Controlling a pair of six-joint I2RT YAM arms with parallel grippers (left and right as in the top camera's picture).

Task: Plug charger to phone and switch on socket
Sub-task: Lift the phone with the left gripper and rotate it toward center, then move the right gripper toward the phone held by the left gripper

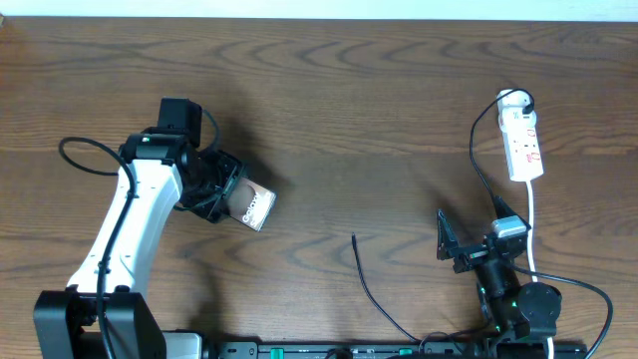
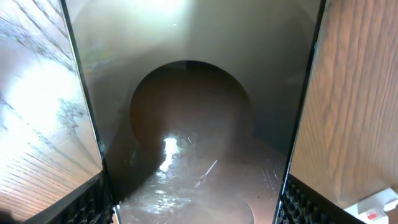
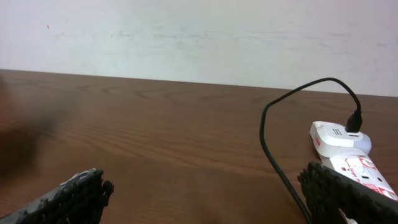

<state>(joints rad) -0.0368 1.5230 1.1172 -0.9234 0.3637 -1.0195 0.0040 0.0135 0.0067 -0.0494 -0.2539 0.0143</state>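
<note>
Overhead, the phone (image 1: pixel 257 204) was gripped left of centre by the partly closed left gripper (image 1: pixel 237 197), the right gripper (image 1: pixel 449 242) was held fully spread and empty near the front right corner of the table (image 1: pixel 349 100), the socket (image 1: pixel 524 145) was located along the right edge, and the charger (image 1: pixel 355 249) tip near front centre.

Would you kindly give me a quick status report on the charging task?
Left gripper shut on phone. Right gripper open, empty. Charger tip loose on table, unplugged. No obstruction seen.
</note>
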